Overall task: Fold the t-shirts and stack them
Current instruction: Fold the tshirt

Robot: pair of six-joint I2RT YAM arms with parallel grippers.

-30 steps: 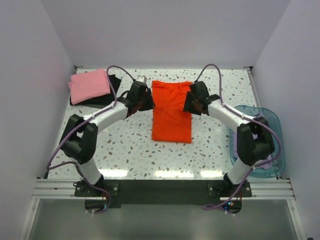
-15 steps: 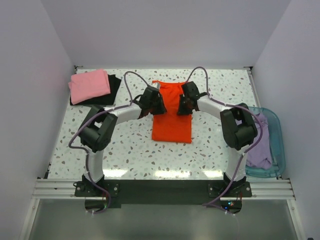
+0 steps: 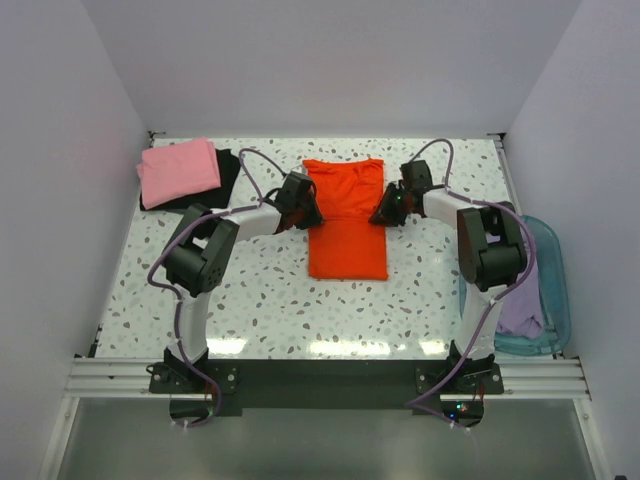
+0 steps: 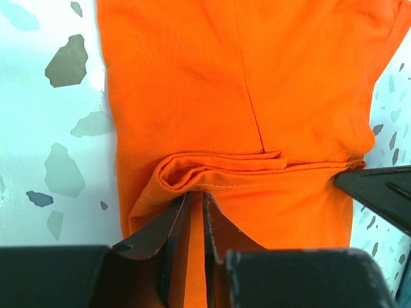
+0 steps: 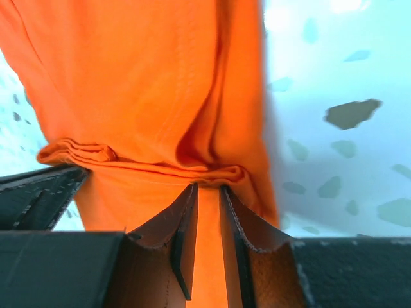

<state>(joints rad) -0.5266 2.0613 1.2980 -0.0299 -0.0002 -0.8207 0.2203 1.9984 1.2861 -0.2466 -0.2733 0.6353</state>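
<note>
**Top view.** A bright orange-red cloth t-shirt (image 3: 346, 240) is being gripped at mid-length from both sides. It is lying lengthwise on the speckled white terrazzo table (image 3: 260, 290). The left gripper (image 3: 309, 212) is being applied to the shirt's left edge. The right gripper (image 3: 384, 213) is being applied to the right edge, straight across from the left fingers. The cloth is being spanned between the two.

**Left wrist view.** The left fingers (image 4: 160, 228) are being held nearly closed, with only a narrow slit between them. A strip of the orange cloth is being pinched in that slit. Just ahead of the fingertips, a crosswise ridge of bunched layers is being raised. Beyond the ridge the shirt is being left flat. A dark finger of the right gripper is being seen far off to the right, at the opposite edge.

**Right wrist view.** The right fingers (image 5: 253, 231) are likewise being held almost shut on a strip of the same cloth. The same ridge is being raised just ahead of the tips.

**Other items.**
- A folded pink cloth t-shirt (image 3: 178, 170) is being carried on top of a black cloth t-shirt (image 3: 230, 168), well to the left of the left fingers.
- A pale lavender cloth t-shirt (image 3: 520, 305) is being contained in a translucent blue plastic basket (image 3: 556, 270), well to the right of the right fingers.
</note>
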